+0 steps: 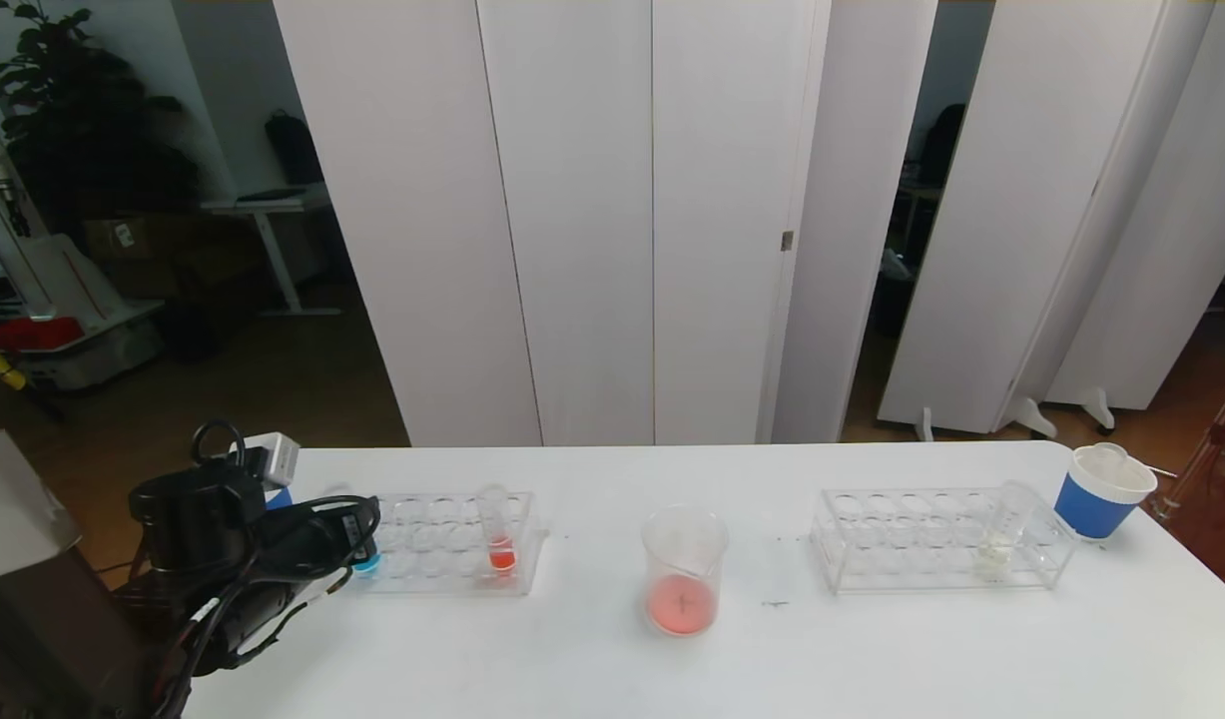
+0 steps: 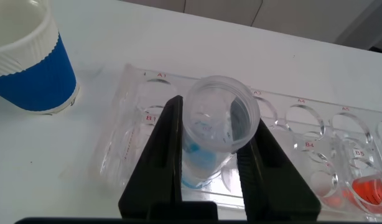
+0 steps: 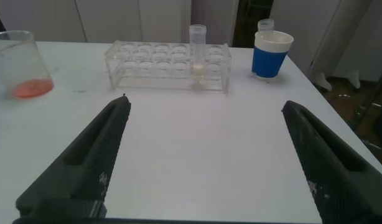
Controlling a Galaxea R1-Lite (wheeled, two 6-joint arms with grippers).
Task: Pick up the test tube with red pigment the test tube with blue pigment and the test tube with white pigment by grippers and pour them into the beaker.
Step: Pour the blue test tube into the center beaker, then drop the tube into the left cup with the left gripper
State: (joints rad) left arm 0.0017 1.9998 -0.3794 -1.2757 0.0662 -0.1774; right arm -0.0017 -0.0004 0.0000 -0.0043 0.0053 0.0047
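With the left gripper point(image 2: 208, 155) clamped on the blue tube point(image 2: 213, 134) in its rack point(image 2: 125, 134), a crooked lift could snag it. Right gripper point(image 3: 206, 155) hangs wide open and empty.

1. The left gripper point(image 2: 208, 155) reaches forward over the table's left end, its fingers point(image 2: 168, 149) clamped together on a held object.
2. The right gripper point(image 3: 206, 155) hangs low, its fingers point(image 3: 97, 155) spread wide apart.

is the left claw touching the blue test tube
Touching. The left wrist view shows the left claw with both fingers pressed against the blue test tube, which stands in its rack.
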